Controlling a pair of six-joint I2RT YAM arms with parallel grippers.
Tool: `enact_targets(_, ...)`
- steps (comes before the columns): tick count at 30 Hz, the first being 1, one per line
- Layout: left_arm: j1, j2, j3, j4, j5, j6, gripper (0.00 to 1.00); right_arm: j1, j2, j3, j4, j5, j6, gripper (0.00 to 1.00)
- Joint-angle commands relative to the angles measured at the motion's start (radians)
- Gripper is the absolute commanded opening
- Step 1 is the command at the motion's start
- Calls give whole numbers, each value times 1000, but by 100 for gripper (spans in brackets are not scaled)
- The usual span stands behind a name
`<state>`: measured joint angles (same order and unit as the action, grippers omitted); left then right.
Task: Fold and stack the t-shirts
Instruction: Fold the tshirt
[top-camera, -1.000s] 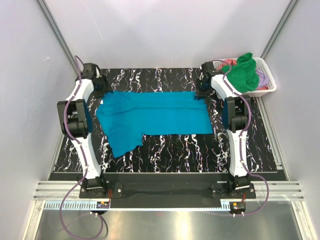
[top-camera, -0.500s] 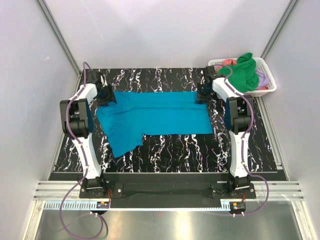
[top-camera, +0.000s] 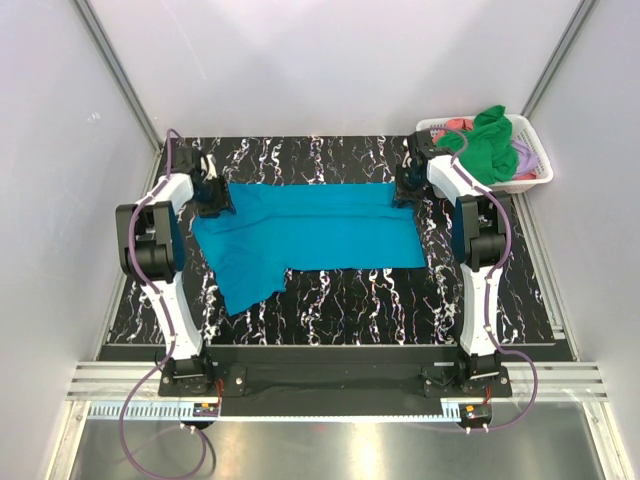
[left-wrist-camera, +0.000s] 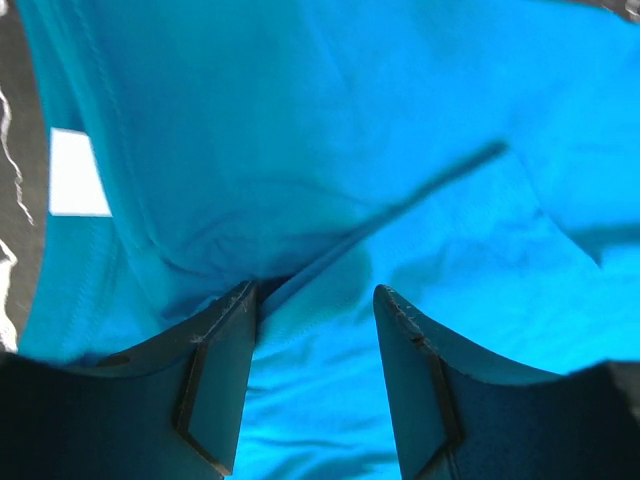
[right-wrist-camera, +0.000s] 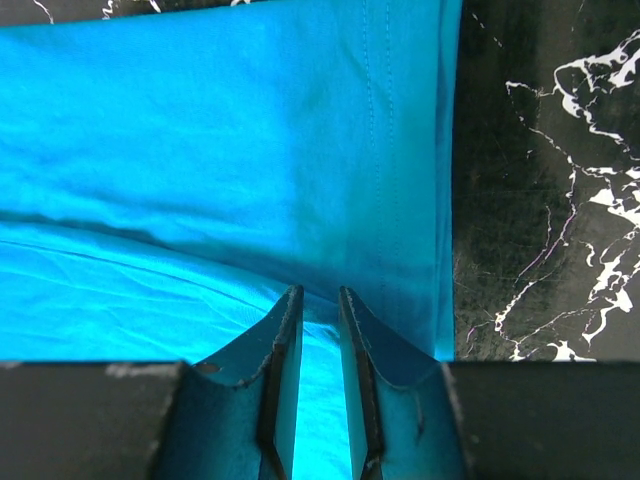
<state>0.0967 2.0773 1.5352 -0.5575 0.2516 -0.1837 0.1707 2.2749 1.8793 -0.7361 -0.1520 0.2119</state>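
On the black table with white streaks (top-camera: 350, 300), the teal-blue t-shirt (top-camera: 320, 230) lies spread out flat in the middle. It is long from side to side. One sleeve (top-camera: 245, 285) sticks out toward the near left.

The left gripper (top-camera: 215, 198) is down at the far left corner of the shirt. In the left wrist view its two fingers (left-wrist-camera: 215, 380) stand apart, with a gap between them. Blue cloth fills the gap, and a thin fold runs up from near the left finger. A small white tag (left-wrist-camera: 78, 172) shows on the cloth by the edge. I cannot tell if the fingers are pressing the cloth.

The right gripper (top-camera: 405, 190) is down at the far right corner of the shirt. In the right wrist view its fingers (right-wrist-camera: 280, 370) are very close together, with a thin strip of blue cloth showing between them. The stitched edge of the shirt runs just to the right of them, next to bare table.

At the far right corner sits a white basket (top-camera: 530, 183). A bright green t-shirt (top-camera: 485, 145) is piled on top, with a coral-pink t-shirt (top-camera: 458, 124) and a lilac t-shirt (top-camera: 522, 155) peeking out.
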Motion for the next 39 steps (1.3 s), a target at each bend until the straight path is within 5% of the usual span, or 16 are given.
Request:
enact_targets(1,-6,-97,-32,38,67,15,54,1,-71,0,15,-9,-14,28)
enact_targets(20,-14,-269,-297,54,19,1,51,1,-100,-20,6,6,-17,27)
enact_targets(29,-6,-326,-215,-80,-290,-115,52,1,-132,-83,9,22,-25,27)
enact_targets(39,24,-257,-254,-36,-164,-142,54,1,-127,-91,4,29,-32,27)
